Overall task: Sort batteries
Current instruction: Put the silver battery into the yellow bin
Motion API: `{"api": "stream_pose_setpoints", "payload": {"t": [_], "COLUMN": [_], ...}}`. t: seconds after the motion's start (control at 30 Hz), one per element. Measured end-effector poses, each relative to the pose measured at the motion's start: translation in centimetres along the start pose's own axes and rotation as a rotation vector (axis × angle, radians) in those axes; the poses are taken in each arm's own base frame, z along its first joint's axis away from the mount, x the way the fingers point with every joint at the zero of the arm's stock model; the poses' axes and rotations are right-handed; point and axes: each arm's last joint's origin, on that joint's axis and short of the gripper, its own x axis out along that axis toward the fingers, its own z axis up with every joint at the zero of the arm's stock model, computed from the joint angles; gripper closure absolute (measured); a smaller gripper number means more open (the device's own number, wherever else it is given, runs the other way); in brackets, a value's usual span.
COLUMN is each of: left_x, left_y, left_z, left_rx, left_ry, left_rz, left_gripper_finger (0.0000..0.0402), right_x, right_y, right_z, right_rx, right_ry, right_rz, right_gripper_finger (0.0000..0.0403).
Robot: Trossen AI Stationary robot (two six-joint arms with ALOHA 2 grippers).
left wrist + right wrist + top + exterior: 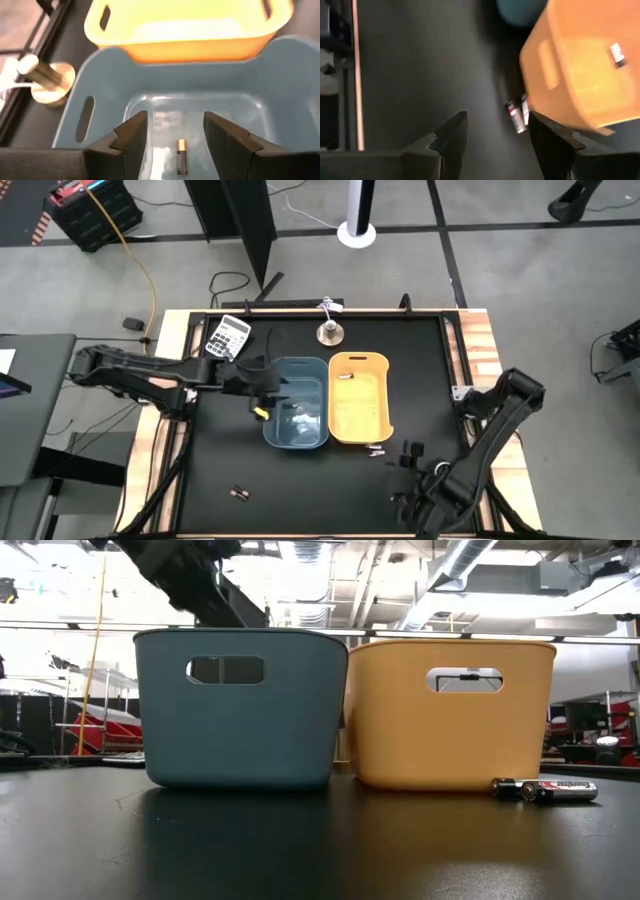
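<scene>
My left gripper (262, 388) hangs open over the left part of the blue bin (297, 402). In the left wrist view a dark battery with a copper end (181, 156) lies on the blue bin's floor (240, 115), showing between the open fingers (175, 120). Whitish reflections (298, 418) also show in that bin. The yellow bin (359, 396) stands against the blue bin's right side and holds one battery (345, 377). My right gripper (410, 452) is open near the table's near right. Two batteries (517, 114) lie on the table by the yellow bin's near corner (545, 790).
A calculator (228, 335) and a round metal weight with a tag (331, 332) sit near the far edge. Two more small batteries lie on the black table toward the near left. The table's raised frame (452, 340) runs along its right side.
</scene>
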Motion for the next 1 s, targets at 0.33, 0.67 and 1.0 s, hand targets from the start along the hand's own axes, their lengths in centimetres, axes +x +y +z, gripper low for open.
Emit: {"api": "stream_pose_setpoints", "payload": {"t": [0.33, 0.67, 1.0], "left_x": [-6.4, -8.8, -9.1], "left_y": [-1.3, -2.9, -3.8], "left_z": [0.2, -0.6, -0.7], "left_rx": [0.000, -0.008, -0.003], "left_ry": [-0.142, -0.143, -0.149], "left_rz": [-0.079, -0.064, -0.088], "left_gripper_finger": [0.0227, 0.0228, 0.0228], "right_x": [5.5, 6.8, 7.4], "right_y": [2.5, 0.6, -3.3], "right_z": [-1.3, -4.0, -9.6], "right_rx": [0.057, 0.065, 0.191], "right_ry": [0.193, 0.139, -0.029], "right_rz": [-0.062, -0.146, 0.005], "right_gripper_finger": [0.0177, 0.0177, 0.0177]}}
